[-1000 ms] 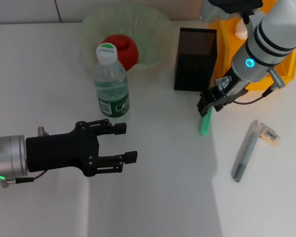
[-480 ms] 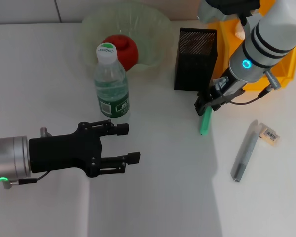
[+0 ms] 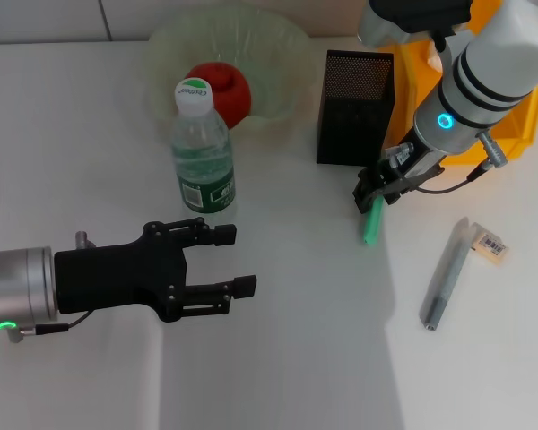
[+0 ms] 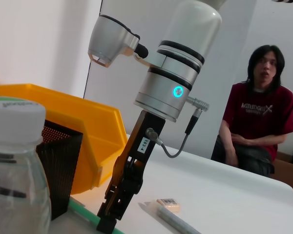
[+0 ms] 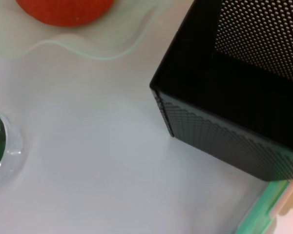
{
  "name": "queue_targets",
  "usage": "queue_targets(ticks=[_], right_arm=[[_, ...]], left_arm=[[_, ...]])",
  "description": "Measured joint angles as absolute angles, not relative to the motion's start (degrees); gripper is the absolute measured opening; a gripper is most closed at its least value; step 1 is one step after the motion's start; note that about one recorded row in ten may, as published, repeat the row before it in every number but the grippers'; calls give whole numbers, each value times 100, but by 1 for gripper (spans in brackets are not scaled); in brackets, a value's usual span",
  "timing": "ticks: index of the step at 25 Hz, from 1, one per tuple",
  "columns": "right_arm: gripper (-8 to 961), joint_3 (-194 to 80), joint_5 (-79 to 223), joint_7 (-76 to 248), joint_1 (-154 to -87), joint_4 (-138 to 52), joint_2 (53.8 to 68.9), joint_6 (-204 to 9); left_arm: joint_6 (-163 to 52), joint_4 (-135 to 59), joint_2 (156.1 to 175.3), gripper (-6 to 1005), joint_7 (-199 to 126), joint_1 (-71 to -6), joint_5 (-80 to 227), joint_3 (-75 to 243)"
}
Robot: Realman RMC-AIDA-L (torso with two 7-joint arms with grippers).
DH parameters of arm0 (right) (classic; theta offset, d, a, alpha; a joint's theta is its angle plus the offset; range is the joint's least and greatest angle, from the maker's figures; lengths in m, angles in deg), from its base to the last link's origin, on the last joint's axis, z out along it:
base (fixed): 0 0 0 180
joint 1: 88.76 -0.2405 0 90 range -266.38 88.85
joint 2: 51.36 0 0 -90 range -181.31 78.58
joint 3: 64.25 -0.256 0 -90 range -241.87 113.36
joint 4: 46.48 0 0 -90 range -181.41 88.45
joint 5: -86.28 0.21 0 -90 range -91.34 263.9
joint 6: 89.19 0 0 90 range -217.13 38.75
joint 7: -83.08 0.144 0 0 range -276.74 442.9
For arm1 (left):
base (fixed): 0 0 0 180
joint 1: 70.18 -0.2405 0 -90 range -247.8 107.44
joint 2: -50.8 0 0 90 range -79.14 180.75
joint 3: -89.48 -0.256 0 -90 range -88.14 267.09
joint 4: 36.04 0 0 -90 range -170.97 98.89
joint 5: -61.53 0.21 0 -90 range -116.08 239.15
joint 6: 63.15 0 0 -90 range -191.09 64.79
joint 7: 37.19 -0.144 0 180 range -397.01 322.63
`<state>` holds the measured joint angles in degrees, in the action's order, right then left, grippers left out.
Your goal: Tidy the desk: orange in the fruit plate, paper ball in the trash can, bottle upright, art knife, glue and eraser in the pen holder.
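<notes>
Nearest, the left gripper (image 3: 238, 260) hovers with fingers spread and empty, having crept slightly right over the last second, just near of the upright bottle (image 3: 202, 148). Farther right, the right gripper (image 3: 373, 193) is part open around the far end of the green art knife (image 3: 370, 224), not yet closed on it, and the lift has not begun. Farthest, the orange (image 3: 224, 90) sits in the fruit plate (image 3: 278, 40).
</notes>
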<state>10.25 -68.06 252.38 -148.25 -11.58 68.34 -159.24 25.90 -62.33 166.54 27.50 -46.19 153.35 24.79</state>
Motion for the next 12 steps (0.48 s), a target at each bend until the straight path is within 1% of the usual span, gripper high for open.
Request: queue_targets(ticks=[12], right_arm=[[368,1027,-6805,25245,-14807,-1170,6834,-15940]], left_arm=[[2549,-6233,16667,765,2738,-4618,15338,2479]])
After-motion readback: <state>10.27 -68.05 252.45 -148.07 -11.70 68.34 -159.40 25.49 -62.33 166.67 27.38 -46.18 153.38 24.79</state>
